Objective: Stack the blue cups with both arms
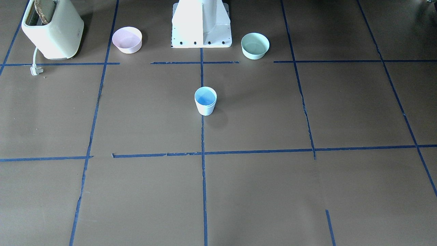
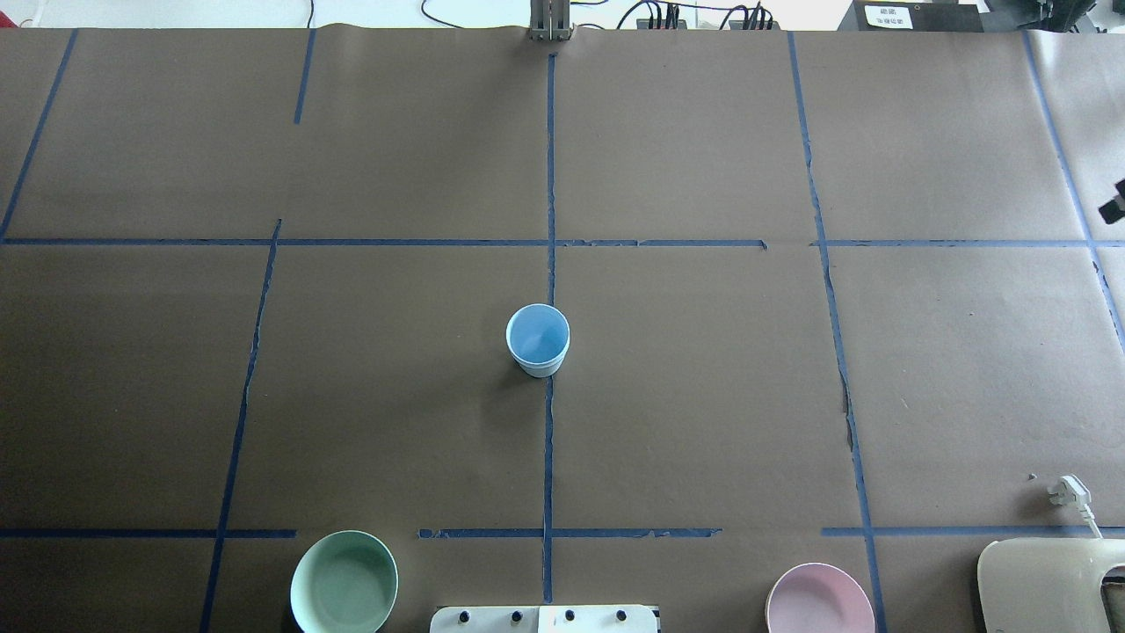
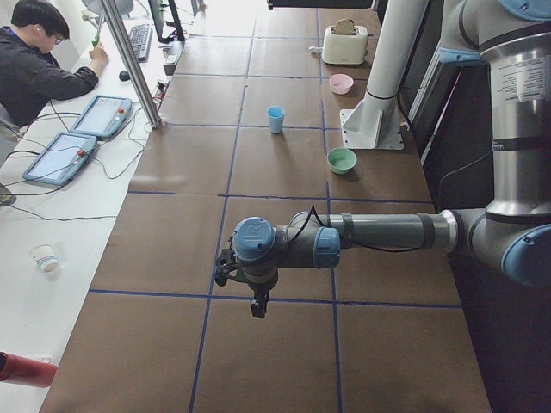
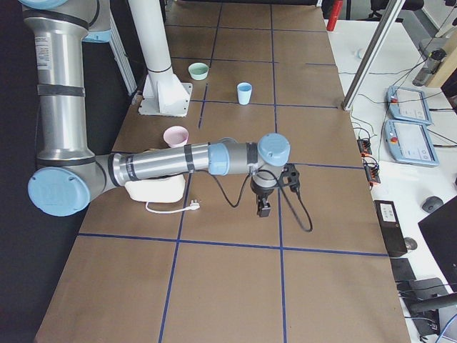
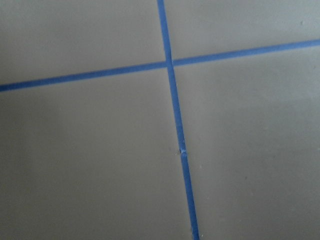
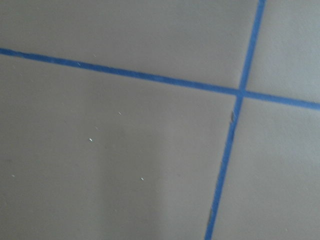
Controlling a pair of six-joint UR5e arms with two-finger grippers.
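One pale-blue cup (image 1: pixel 205 100) stands upright at the table's middle on the blue centre tape line; it also shows in the overhead view (image 2: pixel 538 340) and both side views (image 3: pixel 275 119) (image 4: pixel 244 93). I cannot tell whether a second cup sits inside it. The left gripper (image 3: pixel 256 308) hangs over the table's left end, far from the cup. The right gripper (image 4: pixel 263 209) hangs over the right end, equally far. Both show only in side views, and both are open. The wrist views show only brown paper and tape.
A pink bowl (image 1: pixel 127 40) and a mint-green bowl (image 1: pixel 255 45) flank the white pedestal base (image 1: pixel 201 24). A cream toaster (image 1: pixel 53 29) with its loose plug (image 1: pixel 36 70) stands on the robot's right. An operator (image 3: pixel 43 69) sits beyond the far edge.
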